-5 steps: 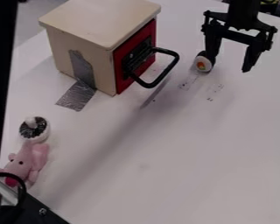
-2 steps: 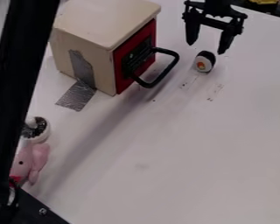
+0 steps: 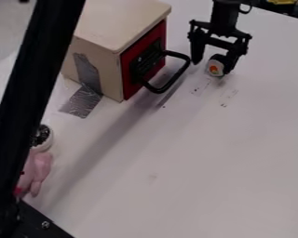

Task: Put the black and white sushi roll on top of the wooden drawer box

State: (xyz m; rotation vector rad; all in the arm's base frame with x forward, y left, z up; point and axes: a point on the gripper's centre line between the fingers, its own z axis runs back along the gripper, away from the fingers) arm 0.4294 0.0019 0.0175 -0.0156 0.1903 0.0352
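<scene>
Tool [image 3: 211, 68], spread wide, hangs at the toy sushi roll [image 3: 215, 68], which looks light, firm, perhaps slippery, best pinched across its dark sides.

Cut off by the top edge: rear part of the beige box [image 3: 104, 32], upper end of the black bar [image 3: 30, 97], arm section above the gripper [image 3: 212, 67], yellow object [image 3: 281, 2] at upper right. Concealed behind the black bar, left of frame: part of the box's left side, part of the round black-and-white item [image 3: 44, 135], part of the pink plush toy [image 3: 38, 172]. Partly covered by the fingers [image 3: 232, 62], upper right: dark rear of the round toy [image 3: 215, 68]; exact contact not determinable. Cut off at lower left: black base piece [image 3: 39, 221]. Blurred: detail on the box's red front [image 3: 128, 83]. Too small to identify: dark marks [image 3: 223, 105] on the table [image 3: 195, 162].
</scene>
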